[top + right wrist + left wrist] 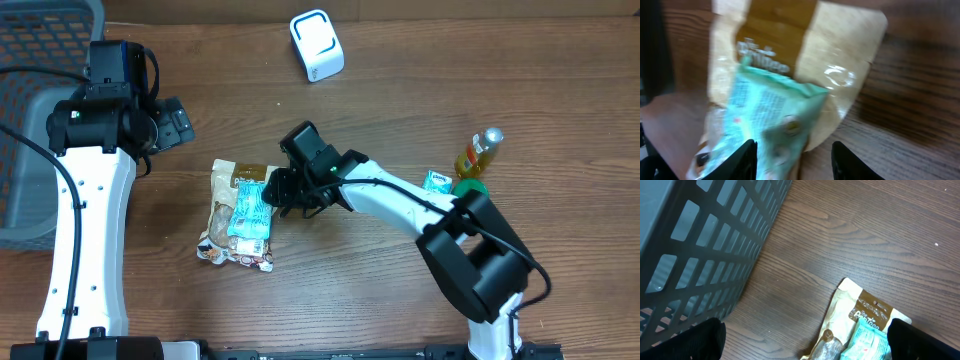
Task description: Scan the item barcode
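Right gripper (796,160): jaws partly apart, 1 finger (746,161) on each side of the right long edge of the teal packet (771,112). A strip of the surface below shows between the packet and the other finger, so no clamp on it. The right wrist view is blurred; I cannot tell whether the near finger touches the packet.

Teal packet: lies flat on top of the tan pouch (840,60), lengthwise along it. In the overhead view both sit left of table centre, with the packet (249,210) covering the middle of the pouch (222,178). My right gripper (272,192) is at their right edge, the arm stretched across from the right side.

Left gripper (802,342): spread fully, nothing between the fingers. It hangs over bare wood, between the grey basket (700,245) and the top corner of the pouch.

Scanner (317,45): white, at the far edge of the table (420,90), well apart from the packet.

Right side of table: 1 yellow bottle (478,152) and 1 small teal sachet (436,181), beside my right forearm.
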Motion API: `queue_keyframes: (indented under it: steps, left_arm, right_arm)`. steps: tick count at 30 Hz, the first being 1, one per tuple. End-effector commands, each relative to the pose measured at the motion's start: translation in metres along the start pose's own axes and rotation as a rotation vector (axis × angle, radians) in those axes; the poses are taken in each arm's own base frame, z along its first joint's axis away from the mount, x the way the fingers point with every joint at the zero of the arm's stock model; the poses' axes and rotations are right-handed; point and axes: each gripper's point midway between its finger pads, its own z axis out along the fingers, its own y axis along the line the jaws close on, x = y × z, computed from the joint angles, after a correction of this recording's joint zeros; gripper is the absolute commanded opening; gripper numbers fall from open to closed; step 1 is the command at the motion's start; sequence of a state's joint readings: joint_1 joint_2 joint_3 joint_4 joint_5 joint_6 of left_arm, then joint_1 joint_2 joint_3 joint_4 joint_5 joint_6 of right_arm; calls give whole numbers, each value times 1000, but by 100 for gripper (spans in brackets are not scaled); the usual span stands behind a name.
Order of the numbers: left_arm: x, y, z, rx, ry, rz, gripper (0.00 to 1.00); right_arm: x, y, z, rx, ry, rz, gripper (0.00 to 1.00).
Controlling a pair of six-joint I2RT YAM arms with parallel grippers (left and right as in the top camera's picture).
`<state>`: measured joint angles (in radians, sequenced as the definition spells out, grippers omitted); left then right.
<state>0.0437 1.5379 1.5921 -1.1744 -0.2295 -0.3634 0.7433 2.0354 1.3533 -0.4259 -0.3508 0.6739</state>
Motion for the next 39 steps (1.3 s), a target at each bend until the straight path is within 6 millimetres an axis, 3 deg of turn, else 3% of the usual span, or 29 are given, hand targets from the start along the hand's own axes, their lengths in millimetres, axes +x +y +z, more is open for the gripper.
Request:
queue_keyframes:
  steps: [1, 9, 12, 16, 21, 27, 32, 39]
  left_arm:
    - [-5, 2, -4, -7, -21, 6, 99]
    - [-5, 2, -4, -7, -21, 6, 100]
    - [-5, 2, -4, -7, -21, 7, 99]
    - [-5, 2, -4, -7, -21, 6, 100]
    - [-5, 2, -4, -7, -21, 7, 99]
    - [-5, 2, -4, -7, -21, 6, 100]
    - [-5, 2, -4, -7, -21, 7, 100]
    - [-5, 2, -4, -7, -21, 6, 99]
  right_arm:
    - [12, -6, 19, 18, 33, 31, 45]
    - [22, 15, 25, -58, 64, -6, 36]
    - [22, 15, 25, -59, 63, -6, 27]
    - [21, 14, 25, -57, 64, -4, 4]
    - [18, 25, 15, -104, 65, -12, 4]
    - [-11, 31, -25, -141, -21, -47, 4]
    - [-23, 5, -43, -85, -34, -5, 4]
    - [-29, -72, -56, 199, -63, 124, 4]
